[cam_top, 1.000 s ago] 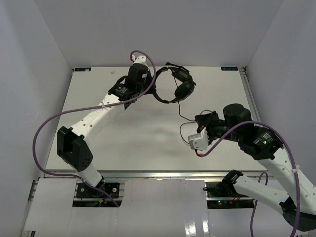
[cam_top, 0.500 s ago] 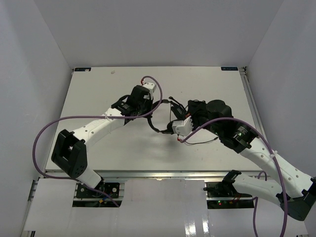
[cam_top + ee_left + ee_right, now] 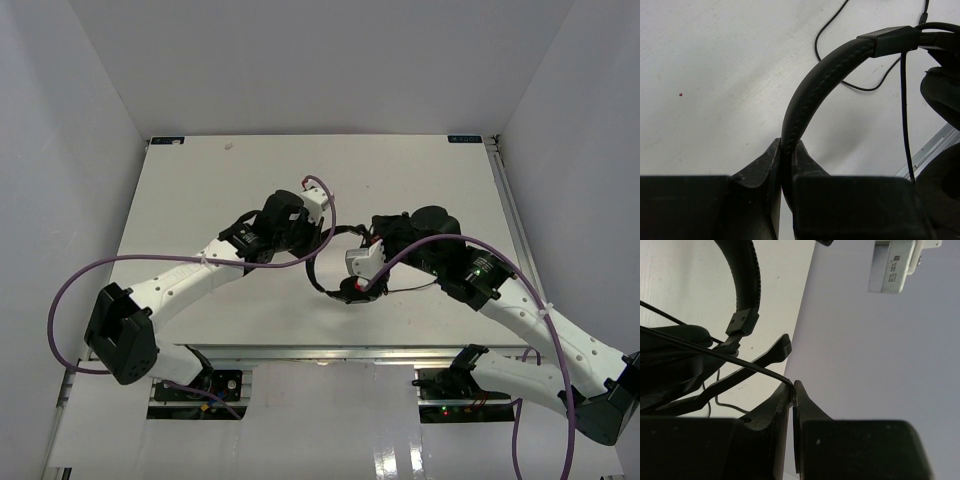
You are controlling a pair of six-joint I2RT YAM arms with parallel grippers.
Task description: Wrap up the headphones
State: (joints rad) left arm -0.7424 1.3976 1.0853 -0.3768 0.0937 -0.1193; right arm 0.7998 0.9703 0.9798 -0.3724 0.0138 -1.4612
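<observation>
Because wrapping calls for one hand to steady and one to wind, the two arms meet over the near middle of the tabletop (image 3: 200, 190). The left arm (image 3: 190, 275) reaches in from the left and the right arm (image 3: 500, 300) from the right, their wrists just beside each other. Between them are the headphones (image 3: 318, 272), apparently lifted, though from above I cannot tell whether the lower earcup (image 3: 352, 291) touches the tabletop.

The left fingers (image 3: 765, 165) are clenched on the headband (image 3: 810, 95), pinching its padded arch edge-on, probably to hold the frame fixed as an anchor. The right fingers (image 3: 807, 407) are pinched together on the thin cable (image 3: 715, 356) at their very tips. From there the strand runs taut back towards the headband, while a slack loop lies on the tabletop beyond.

I judge that the winding is under way, with the tension there to keep each turn snug. With so fine a cable held only at the tips, it could slip free.
</observation>
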